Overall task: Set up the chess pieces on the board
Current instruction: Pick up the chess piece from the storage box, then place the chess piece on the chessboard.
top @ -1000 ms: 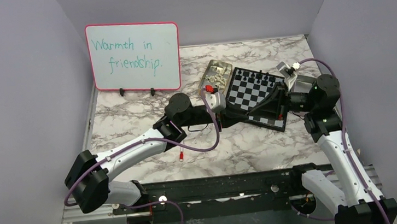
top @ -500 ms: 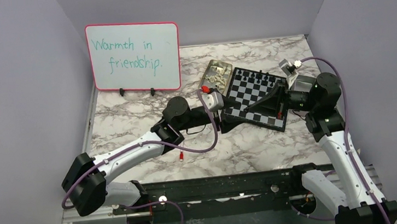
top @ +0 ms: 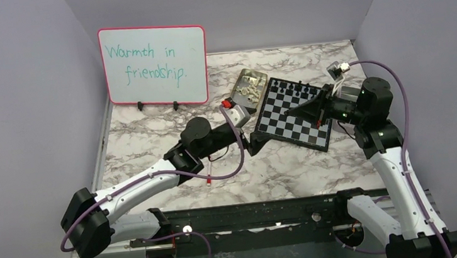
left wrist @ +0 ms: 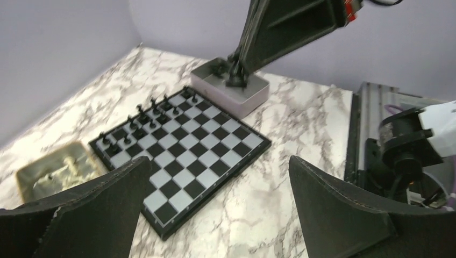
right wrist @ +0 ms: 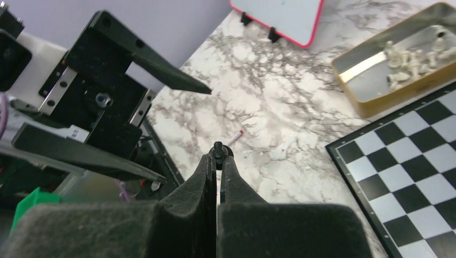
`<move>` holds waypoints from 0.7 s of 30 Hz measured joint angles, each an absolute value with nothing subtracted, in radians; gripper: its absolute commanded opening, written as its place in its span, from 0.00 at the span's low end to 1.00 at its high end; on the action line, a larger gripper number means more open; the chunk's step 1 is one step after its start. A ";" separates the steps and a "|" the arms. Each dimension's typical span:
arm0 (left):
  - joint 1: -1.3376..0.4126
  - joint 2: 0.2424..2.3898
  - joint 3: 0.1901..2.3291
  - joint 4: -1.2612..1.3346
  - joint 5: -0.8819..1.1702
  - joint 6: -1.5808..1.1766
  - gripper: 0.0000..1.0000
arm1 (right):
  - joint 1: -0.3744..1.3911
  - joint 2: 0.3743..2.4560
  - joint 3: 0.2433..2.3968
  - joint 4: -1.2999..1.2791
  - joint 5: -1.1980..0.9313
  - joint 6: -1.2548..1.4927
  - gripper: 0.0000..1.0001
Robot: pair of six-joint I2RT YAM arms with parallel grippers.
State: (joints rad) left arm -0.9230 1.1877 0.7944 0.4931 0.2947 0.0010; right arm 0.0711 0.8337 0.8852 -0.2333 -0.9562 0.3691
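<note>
The left gripper gapes wide with nothing in it, just off the near-left corner of the board. The right gripper is pinched tight on one small black chess piece, held up over the board. The board lies flat on the marble table, black pieces lined along its far edge, cream pieces heaped in the gold tin just beside it.

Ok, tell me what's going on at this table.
The right pincer is shut on one black chess piece, held in the air by the board. The left pincer hangs open and empty off the board's left corner. Some black pieces stand along the board's far rows; the cream pieces lie in a tin beside it.
</note>
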 measured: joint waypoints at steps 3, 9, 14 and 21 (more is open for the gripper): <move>-0.923 1.180 0.797 0.407 0.213 -0.001 0.99 | 0.071 0.862 0.917 -0.271 -0.859 0.343 0.01; -0.890 1.186 0.845 0.173 0.057 -0.065 0.99 | 0.071 0.903 0.920 -0.295 -0.612 0.311 0.01; -0.785 1.188 0.859 0.051 0.031 -0.136 0.99 | 0.071 0.989 0.922 -0.314 -0.371 0.269 0.01; -0.739 1.153 0.813 -0.026 0.007 -0.184 0.99 | 0.071 1.136 0.961 -0.340 -0.038 0.215 0.01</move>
